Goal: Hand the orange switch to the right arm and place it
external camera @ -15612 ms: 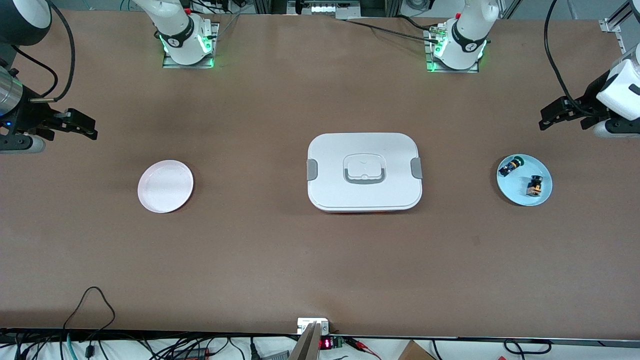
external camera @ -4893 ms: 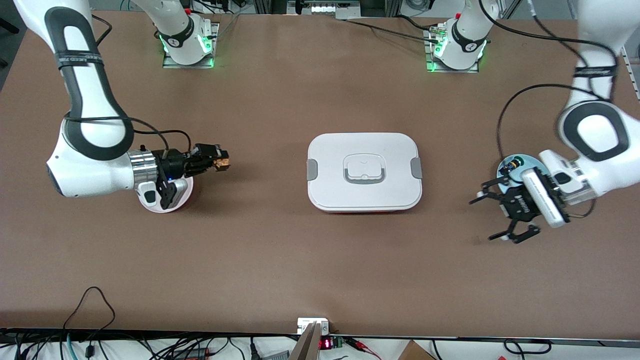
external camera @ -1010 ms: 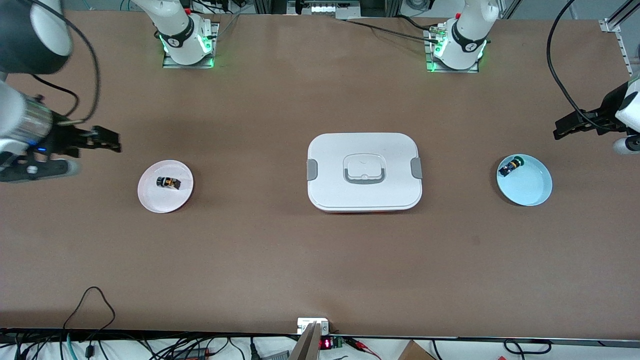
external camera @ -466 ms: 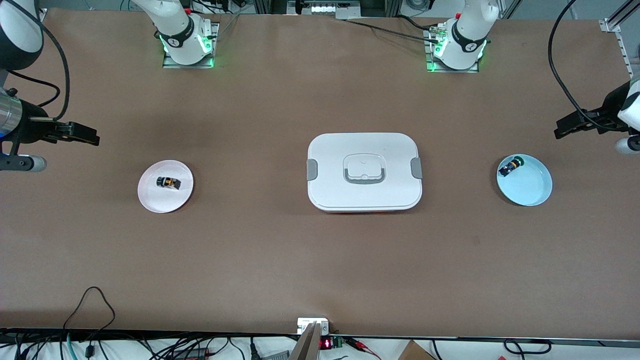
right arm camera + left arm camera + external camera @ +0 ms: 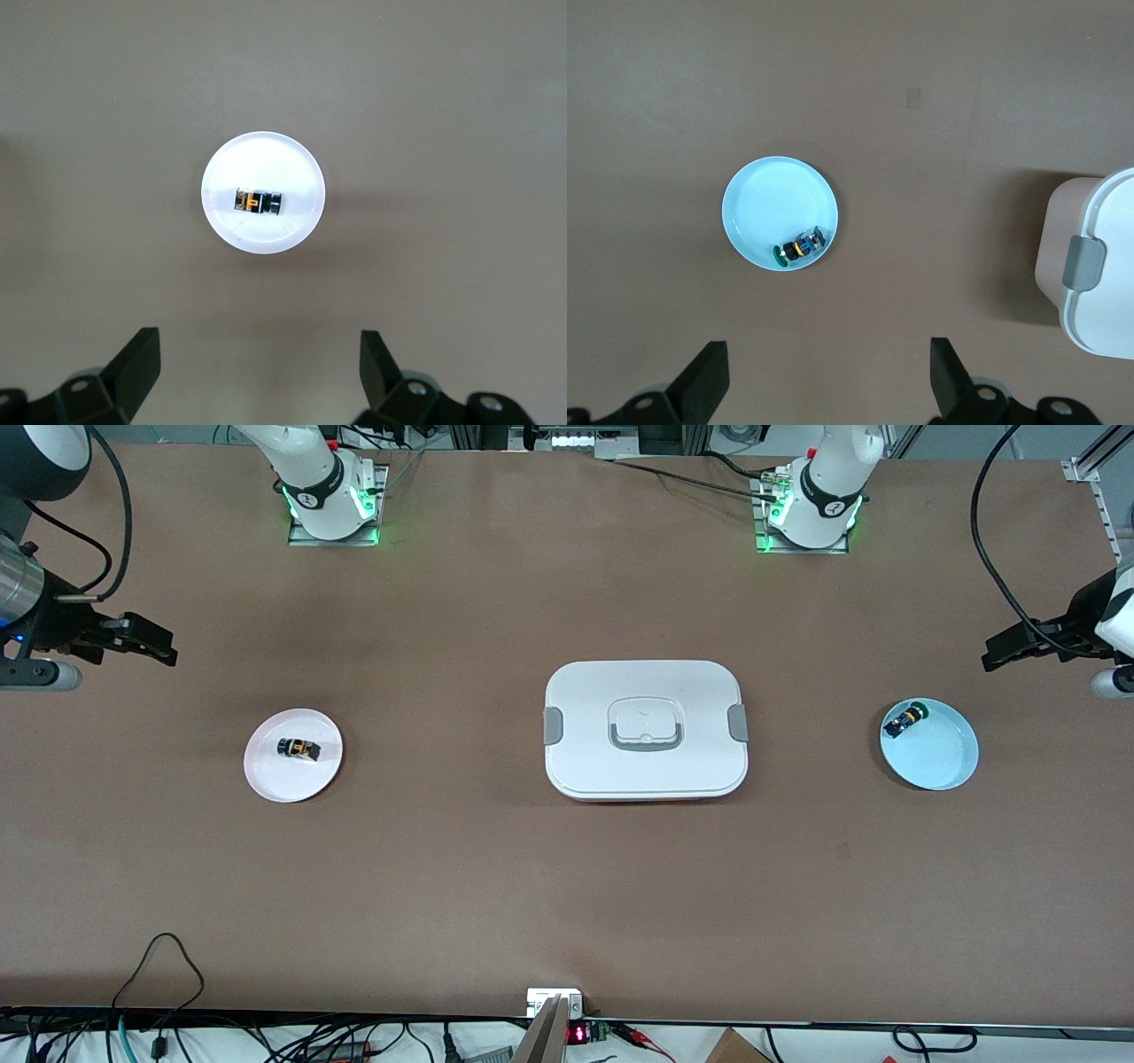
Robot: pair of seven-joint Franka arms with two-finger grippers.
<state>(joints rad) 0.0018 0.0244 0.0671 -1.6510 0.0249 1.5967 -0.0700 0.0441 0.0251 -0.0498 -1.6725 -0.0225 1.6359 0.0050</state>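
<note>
The orange switch point(image 5: 299, 748) lies on its side on the small white plate point(image 5: 270, 775) toward the right arm's end of the table; it also shows in the right wrist view point(image 5: 257, 202) on the plate point(image 5: 297, 221). My right gripper point(image 5: 151, 644) is open and empty, up in the air at the table's end, clear of the plate; its fingertips point(image 5: 142, 354) frame bare table. My left gripper point(image 5: 1005, 651) is open and empty, raised near the light blue plate point(image 5: 943, 762), its fingertips point(image 5: 943, 367) wide apart.
A black part with a green cap point(image 5: 904, 718) lies on the light blue plate point(image 5: 757, 208). A large white lidded container point(image 5: 645, 729) with grey latches sits at the table's middle. Cables run along the table edge nearest the front camera.
The right arm has barely moved and is clear of the white plate. The switch stays on the plate. The left arm has not moved.
</note>
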